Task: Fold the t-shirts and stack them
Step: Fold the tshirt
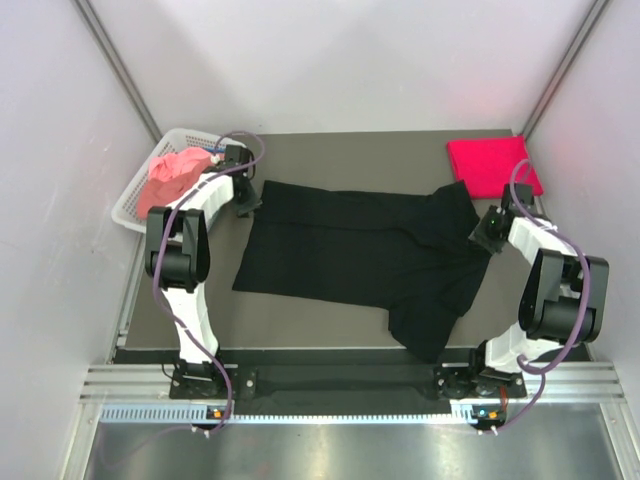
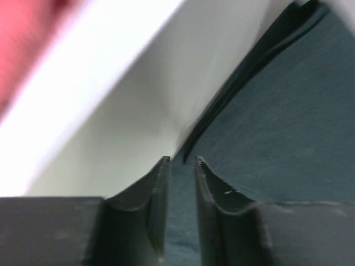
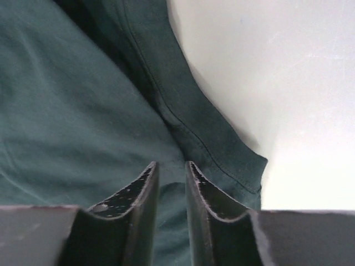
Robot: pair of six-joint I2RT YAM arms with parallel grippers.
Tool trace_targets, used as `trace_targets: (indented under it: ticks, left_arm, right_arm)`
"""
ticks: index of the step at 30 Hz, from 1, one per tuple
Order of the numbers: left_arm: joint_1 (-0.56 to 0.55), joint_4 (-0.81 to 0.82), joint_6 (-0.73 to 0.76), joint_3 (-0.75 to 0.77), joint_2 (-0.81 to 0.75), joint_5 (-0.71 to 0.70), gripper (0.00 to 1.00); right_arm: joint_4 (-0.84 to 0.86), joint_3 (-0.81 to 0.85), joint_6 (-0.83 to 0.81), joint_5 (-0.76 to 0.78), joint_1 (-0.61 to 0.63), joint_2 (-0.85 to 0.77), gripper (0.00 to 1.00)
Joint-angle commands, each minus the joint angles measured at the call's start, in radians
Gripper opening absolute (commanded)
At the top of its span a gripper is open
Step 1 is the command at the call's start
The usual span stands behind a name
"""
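A black t-shirt lies spread across the table, with one sleeve hanging toward the front edge. My left gripper sits at its back left corner beside the basket. In the left wrist view its jaws stand a narrow gap apart over the black cloth, holding nothing. My right gripper is at the shirt's right sleeve. Its jaws are also slightly open, just above the hemmed sleeve. A folded crimson t-shirt lies at the back right. A salmon pink t-shirt is bunched in the basket.
The white lattice basket stands tilted at the back left corner, against the left wall. A scrap of blue cloth shows beside the pink one. Pale walls close in the table on three sides. Bare table shows behind the black shirt.
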Motion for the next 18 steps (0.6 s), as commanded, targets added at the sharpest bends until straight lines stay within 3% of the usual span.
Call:
trace_targets:
  ticks: [1,9,18]
  left_arm:
    - [0.001,-0.053,0.008,0.108,-0.012,-0.018,0.3]
    - [-0.003,0.18,0.016,0.191,0.049,0.37,0.36]
    - [-0.003,0.239,-0.001,0.346,0.264,0.449,0.36]
  right_arm:
    - [0.003,0.089,-0.008,-0.027,-0.026,-0.018,0.29]
    - [0.14,0.234,-0.191,-0.215,-0.024,0.095,0.45]
    - [0.211,0.414,-0.268,-0.239,-0.026,0.256,0.48]
